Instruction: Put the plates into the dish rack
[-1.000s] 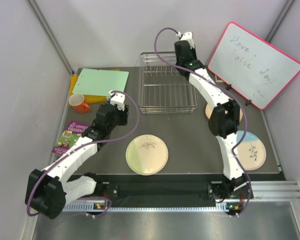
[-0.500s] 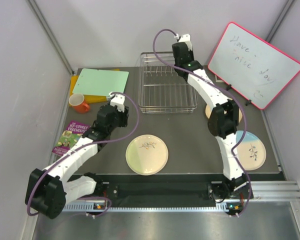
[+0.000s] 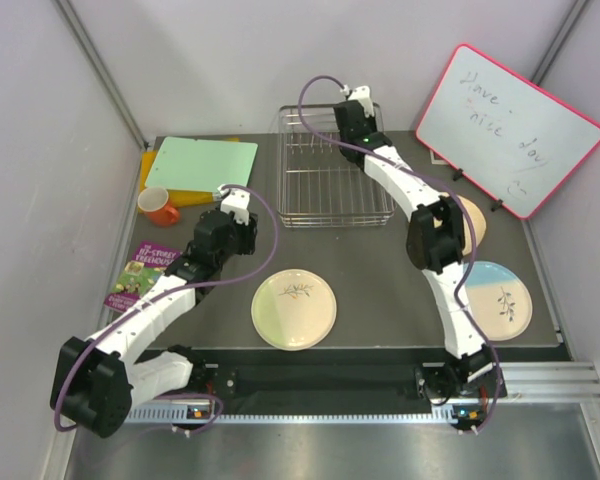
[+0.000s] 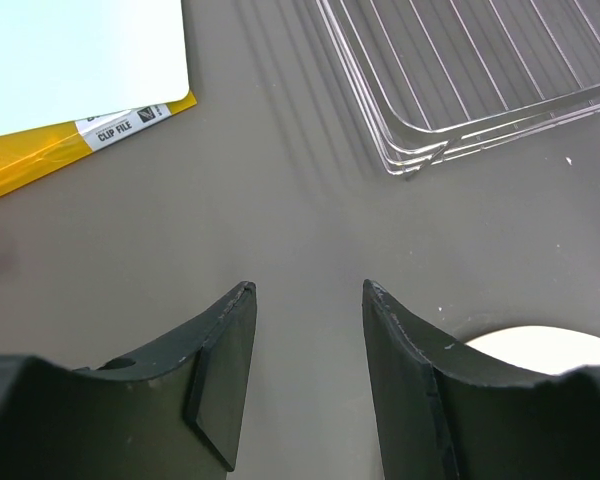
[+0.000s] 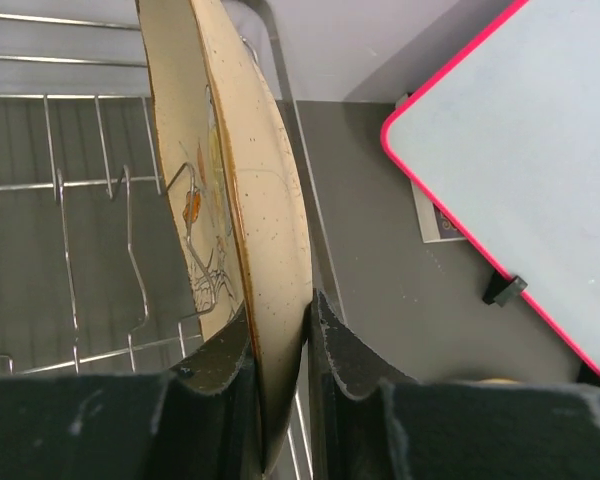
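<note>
My right gripper (image 5: 280, 320) is shut on the rim of a cream plate (image 5: 245, 190) with a painted bird motif. It holds the plate on edge over the right side of the dish rack (image 5: 70, 190). In the top view this gripper (image 3: 352, 112) is over the rack's (image 3: 332, 170) back right part, and the wrist hides the held plate. A green and cream plate (image 3: 294, 308) lies flat near the front middle. A blue and cream plate (image 3: 500, 300) lies at the right. A tan plate (image 3: 473, 222) lies partly under my right arm. My left gripper (image 4: 308, 292) is open and empty above bare table.
A pink-framed whiteboard (image 3: 510, 125) leans at the back right. A green board (image 3: 198, 163) on a yellow folder, an orange cup (image 3: 158, 206) and a booklet (image 3: 140, 275) sit at the left. The rack's front left corner (image 4: 410, 160) and a plate's edge (image 4: 540, 345) show in the left wrist view.
My right arm has swung left and down with the plate, over the rack. The tan plate on the table shows more. The left arm has not moved.
</note>
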